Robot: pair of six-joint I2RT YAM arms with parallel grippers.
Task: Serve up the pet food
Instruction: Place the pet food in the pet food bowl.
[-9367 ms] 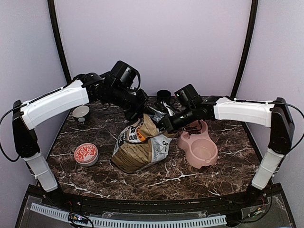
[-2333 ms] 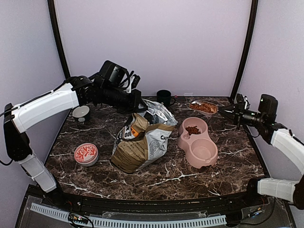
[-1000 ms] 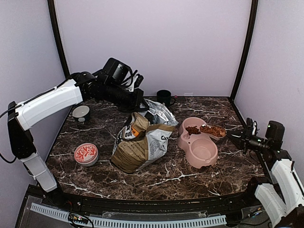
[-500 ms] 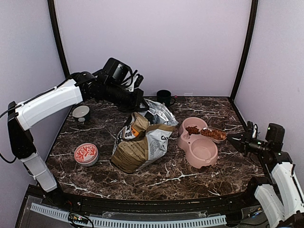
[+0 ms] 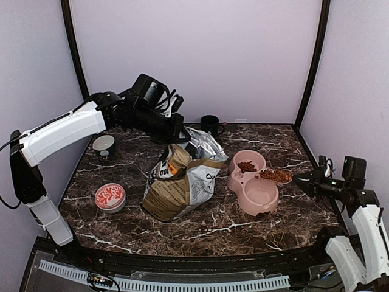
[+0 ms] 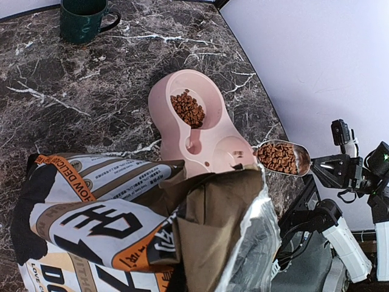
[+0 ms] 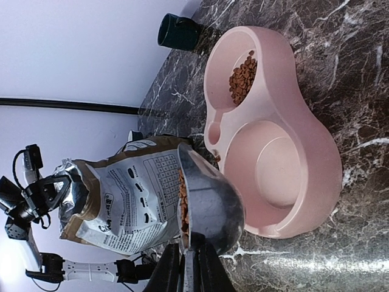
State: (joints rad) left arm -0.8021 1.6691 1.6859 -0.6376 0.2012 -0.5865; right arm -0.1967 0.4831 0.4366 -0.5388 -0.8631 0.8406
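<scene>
The pet food shows as a small heap in the far cup of the pink double bowl, and as a full load in a metal scoop. My right gripper is shut on the scoop's handle and holds it level at the bowl's right rim. The near cup is bare. The scoop's kibble and the bowl's heap show in the left wrist view. My left gripper is on the open top of the tan-and-white bag; its fingers are hidden behind the bag.
A dark green mug stands at the back, behind the bag. A small white bowl and a red patterned round tin sit at the left. The table's right edge lies just under my right gripper.
My right gripper carried the full scoop from the bag's top across to the bowl's right rim. The left gripper has tilted and moved slightly, and the bag's top has changed shape.
</scene>
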